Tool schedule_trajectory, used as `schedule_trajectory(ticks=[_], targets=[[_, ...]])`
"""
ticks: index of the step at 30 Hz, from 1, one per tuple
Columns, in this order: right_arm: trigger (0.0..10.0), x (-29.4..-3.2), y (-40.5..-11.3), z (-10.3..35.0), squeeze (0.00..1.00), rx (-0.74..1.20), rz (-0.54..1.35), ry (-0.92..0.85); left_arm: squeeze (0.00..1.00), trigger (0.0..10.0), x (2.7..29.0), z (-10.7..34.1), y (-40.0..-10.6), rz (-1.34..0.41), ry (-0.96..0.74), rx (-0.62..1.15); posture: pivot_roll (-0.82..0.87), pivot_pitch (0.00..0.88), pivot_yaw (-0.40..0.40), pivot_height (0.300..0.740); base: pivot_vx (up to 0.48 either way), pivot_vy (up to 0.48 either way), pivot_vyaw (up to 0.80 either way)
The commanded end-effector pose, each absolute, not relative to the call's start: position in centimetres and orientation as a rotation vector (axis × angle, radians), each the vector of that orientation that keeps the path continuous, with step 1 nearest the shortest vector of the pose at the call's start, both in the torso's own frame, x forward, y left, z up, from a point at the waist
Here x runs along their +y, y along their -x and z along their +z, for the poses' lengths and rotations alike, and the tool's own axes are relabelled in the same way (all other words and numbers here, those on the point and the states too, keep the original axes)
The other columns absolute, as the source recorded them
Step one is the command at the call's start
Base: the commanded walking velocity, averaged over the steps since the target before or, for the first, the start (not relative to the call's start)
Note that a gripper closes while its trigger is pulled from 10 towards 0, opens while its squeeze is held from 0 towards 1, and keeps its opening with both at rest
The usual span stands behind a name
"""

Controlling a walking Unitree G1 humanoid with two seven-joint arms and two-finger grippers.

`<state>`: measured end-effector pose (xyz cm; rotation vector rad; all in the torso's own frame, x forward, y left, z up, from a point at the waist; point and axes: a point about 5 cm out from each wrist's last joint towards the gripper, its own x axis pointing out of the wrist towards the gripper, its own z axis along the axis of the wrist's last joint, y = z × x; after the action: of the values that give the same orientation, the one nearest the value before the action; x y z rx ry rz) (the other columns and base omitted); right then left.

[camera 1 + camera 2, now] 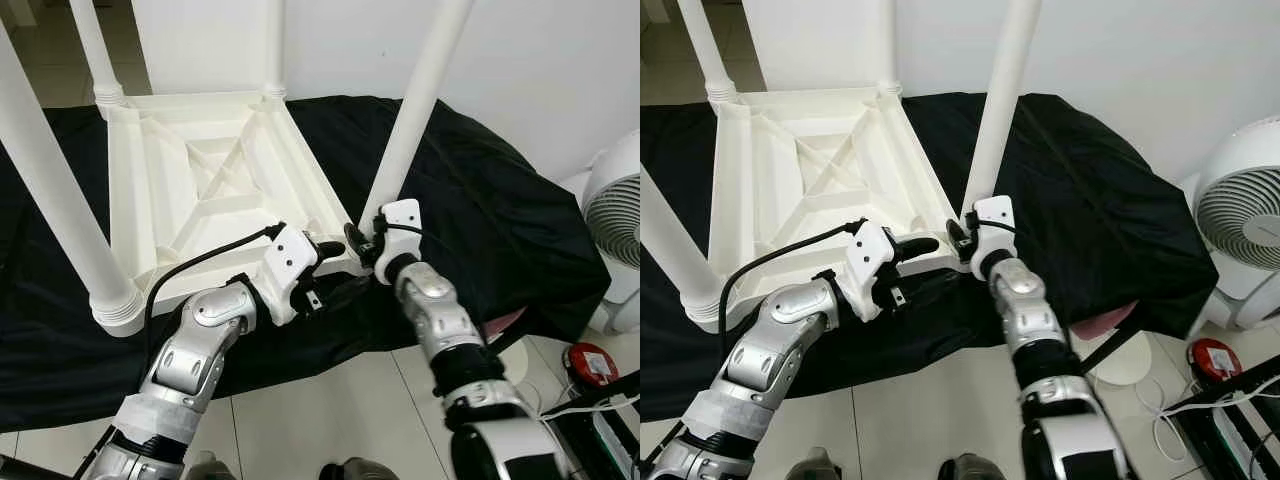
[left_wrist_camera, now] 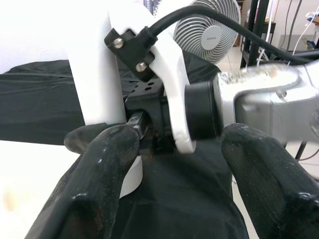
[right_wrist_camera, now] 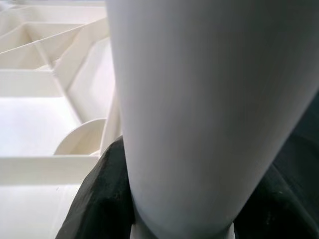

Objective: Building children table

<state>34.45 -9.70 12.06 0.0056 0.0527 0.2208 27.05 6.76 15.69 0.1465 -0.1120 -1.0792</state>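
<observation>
We see a white plastic children's table (image 1: 200, 190) lying upside down on a black cloth (image 1: 480, 200) that covers a low surface, its ribbed underside facing up and four round white legs standing upward from its corners. Our right gripper (image 1: 362, 243) is at the near right corner of the table, at the base of the round white leg (image 1: 415, 110) there; in the right wrist view that leg (image 3: 209, 114) fills the space between the two black fingers (image 3: 99, 199), which press against it on both sides, so the gripper is clamped around the leg just above its socket. Our left gripper (image 1: 322, 272) hovers just beside the same corner, at the near edge of the table, its fingers pointing toward the right wrist. In the left wrist view its two black fingers (image 2: 94, 184) stand spread apart with nothing between them, and beyond them sits the right arm's silver wrist (image 2: 264, 104). To the right, on the tiled floor (image 1: 330, 400), stands a white round fan (image 1: 615, 215), with a small red object (image 1: 590, 362) and some cables near it.
</observation>
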Motion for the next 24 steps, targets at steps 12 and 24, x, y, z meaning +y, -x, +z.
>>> schedule_trajectory(ticks=[12, 24], targets=[[10.0, -7.9, -33.0, 12.2, 0.73, 0.079, 0.138, -0.031, 0.0, 10.0, 6.3, 15.3, -27.0, -1.047, -0.146, -0.099, 0.07, 0.0, -0.112, 0.74, 0.0, 0.0, 0.0], [10.0, -9.5, -32.5, 13.5, 1.0, -0.013, 0.211, -0.03, 0.0, 10.0, 6.6, 15.2, -27.0, -1.038, -0.152, -0.098, 0.08, 0.0, -0.114, 0.74, 0.0, 0.0, 0.0]])
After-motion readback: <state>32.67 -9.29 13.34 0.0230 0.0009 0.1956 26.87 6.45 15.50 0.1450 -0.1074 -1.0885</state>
